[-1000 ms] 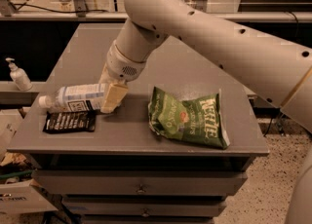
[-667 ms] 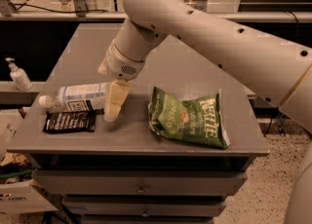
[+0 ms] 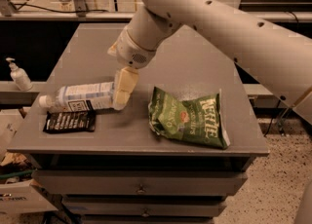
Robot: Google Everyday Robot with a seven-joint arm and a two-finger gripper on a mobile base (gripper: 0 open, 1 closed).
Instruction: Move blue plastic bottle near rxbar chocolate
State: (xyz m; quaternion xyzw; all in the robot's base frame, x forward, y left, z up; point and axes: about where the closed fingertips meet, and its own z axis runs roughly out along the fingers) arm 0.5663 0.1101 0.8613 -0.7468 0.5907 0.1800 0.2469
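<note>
The blue plastic bottle (image 3: 80, 97) lies on its side at the left of the grey table (image 3: 195, 67), white cap pointing left. The rxbar chocolate (image 3: 69, 121), a flat black wrapper with white lettering, lies just in front of the bottle, almost touching it. My gripper (image 3: 122, 89) hangs from the white arm at the bottle's right end, a little above the tabletop and overlapping the bottle's base in the picture.
A crinkled green chip bag (image 3: 187, 117) lies right of the gripper, near the front edge. A small white pump bottle (image 3: 18, 74) stands on a ledge off the table's left side. Drawers sit under the tabletop.
The gripper opened beside the bottle's right end, then shifted slightly up and right. The bottle and the bar have not moved.
</note>
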